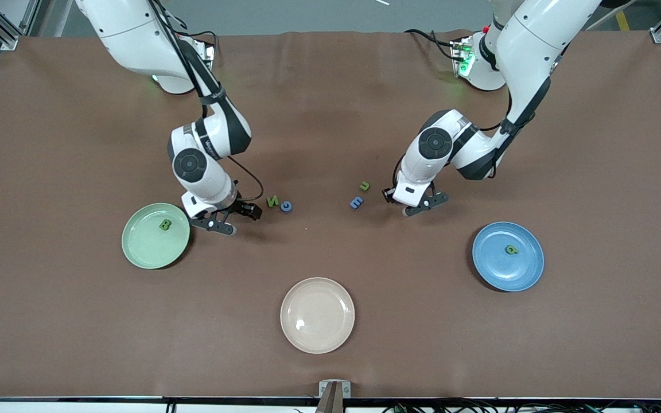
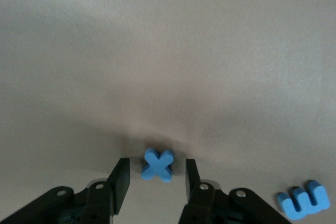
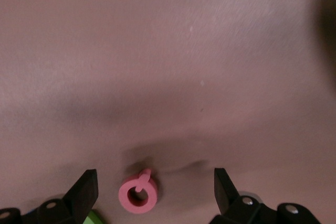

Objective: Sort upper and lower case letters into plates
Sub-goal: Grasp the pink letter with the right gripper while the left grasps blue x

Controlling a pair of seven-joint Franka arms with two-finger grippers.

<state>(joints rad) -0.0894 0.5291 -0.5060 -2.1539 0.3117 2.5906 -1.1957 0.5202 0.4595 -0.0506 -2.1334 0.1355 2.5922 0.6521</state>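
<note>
The blue x [image 2: 157,164] is seen flat on the table squarely between the part-closed, not yet touching fingers [image 2: 120,179] of the left gripper [image 2: 155,178], while the red Q [image 3: 138,194] lies between the right gripper's [image 3: 156,188] wide-open jaws, off-centre.

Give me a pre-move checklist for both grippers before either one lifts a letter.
1. Blue x sits between the left gripper fingers: ok.
2. Left fingers pressing on the x: not ok, a gap shows on each side.
3. Red Q lies between the right gripper fingers: ok, though off-centre toward one finger.
4. Right gripper wide open around the Q: ok.
5. Blue m clear of the left fingers: ok, it lies apart beside them.
6. Light green plate holds the green B and blue plate the green q-like letter, both with room left: ok.
</note>
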